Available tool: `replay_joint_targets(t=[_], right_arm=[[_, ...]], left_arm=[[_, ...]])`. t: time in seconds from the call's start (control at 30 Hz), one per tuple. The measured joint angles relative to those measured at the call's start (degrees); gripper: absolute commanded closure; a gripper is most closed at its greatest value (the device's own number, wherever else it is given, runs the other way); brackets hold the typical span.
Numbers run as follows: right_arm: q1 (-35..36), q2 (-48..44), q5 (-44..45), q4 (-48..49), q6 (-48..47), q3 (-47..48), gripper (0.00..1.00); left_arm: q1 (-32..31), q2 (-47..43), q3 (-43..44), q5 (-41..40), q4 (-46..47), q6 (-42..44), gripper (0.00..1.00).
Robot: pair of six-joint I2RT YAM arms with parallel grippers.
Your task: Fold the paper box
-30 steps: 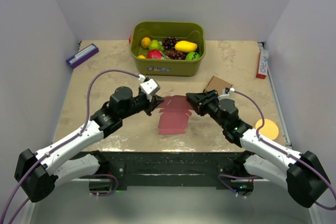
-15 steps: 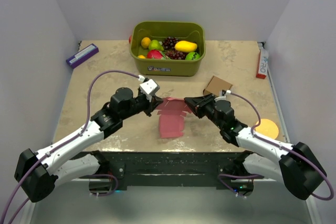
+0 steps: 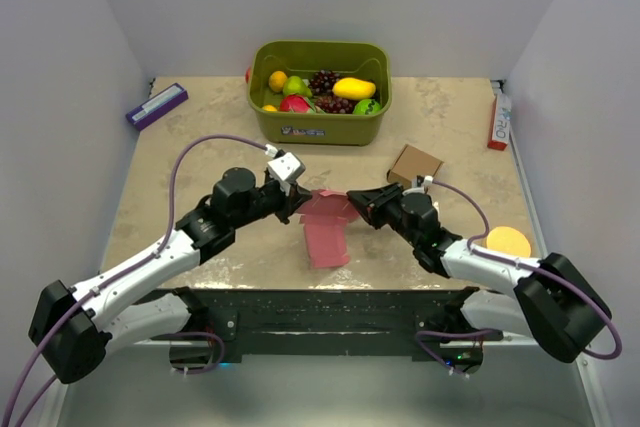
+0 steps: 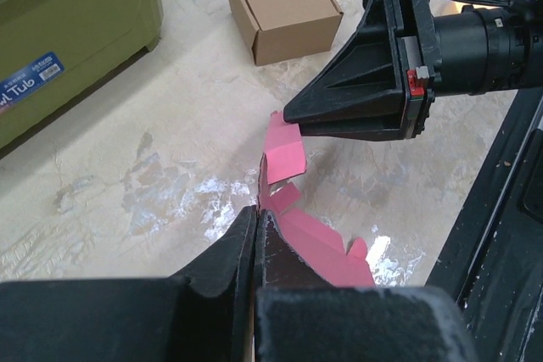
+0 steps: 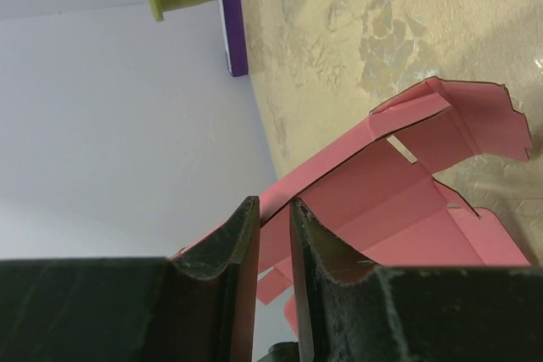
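The paper box [image 3: 325,237] is a pink-red flat cutout with flaps, lying mid-table with its far part raised between both grippers. My left gripper [image 3: 304,203] is shut on its left edge; in the left wrist view the jaws [image 4: 256,214] pinch the card [image 4: 327,247]. From the right, my right gripper [image 3: 352,197] meets the card. In the right wrist view its jaws [image 5: 273,205] stand narrowly apart, closed around a bowed flap of the card [image 5: 407,201]. The right gripper's black fingers [image 4: 356,103] point at an upright flap.
A green tub of fruit [image 3: 320,97] stands at the back. A small brown cardboard box [image 3: 415,162] sits just behind the right gripper. A purple box [image 3: 157,105] lies back left, a red-white pack [image 3: 499,119] back right, an orange disc [image 3: 509,242] near right.
My right gripper has moved left onto the card and narrowed its jaws. The card has bowed upward and bunched leftward. The left gripper has stayed shut in place.
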Motion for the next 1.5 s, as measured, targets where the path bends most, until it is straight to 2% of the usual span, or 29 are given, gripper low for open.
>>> replay_joint_targets(t=[0.07,0.1,0.17,0.3,0.4,0.57,0.8,1.27,1.4,1.5], right_arm=[[0.0,-0.3,0.1,-0.2,-0.1,-0.1,0.65],[0.0,-0.8,0.3,-0.6,-0.1,-0.1,0.55],[0.1,-2.8,0.7,-2.7,-0.8,-0.1,0.41],[0.6,-9.1,1.7,-8.6,-3.2,0.2,0.27],[2.3,-12.6,2.8,-13.6,-5.1,1.9,0.24],[7.7,-13.2,4.3,-17.9,-7.2,6.1,0.22],[12.1,-8.3,6.6,-19.9,-9.4,11.8,0.2],[12.7,-3.5,9.2,-19.9,-9.0,12.5,0.19],[12.7,-3.2,9.5,-19.9,-8.9,12.6,0.21],[12.7,-3.0,9.5,-19.8,-8.9,12.6,0.26]], left_arm=[[0.0,0.2,0.0,-0.2,0.0,0.0,1.0],[0.0,0.3,0.0,-0.7,-0.1,0.2,1.0],[0.0,0.3,0.0,-1.9,-0.3,0.4,1.0],[0.0,0.3,0.0,-3.4,-0.4,0.9,1.0],[0.0,0.3,0.0,-4.1,-0.5,1.4,1.0],[-0.4,1.6,0.5,-5.2,-0.6,1.8,1.0],[-2.0,1.9,0.5,-7.2,-1.2,2.5,1.0],[-5.3,1.9,0.5,-10.6,-1.9,3.5,1.0],[-5.7,1.9,0.5,-11.1,-1.9,3.6,1.0],[-5.9,1.9,0.5,-11.3,-1.9,3.6,1.0]])
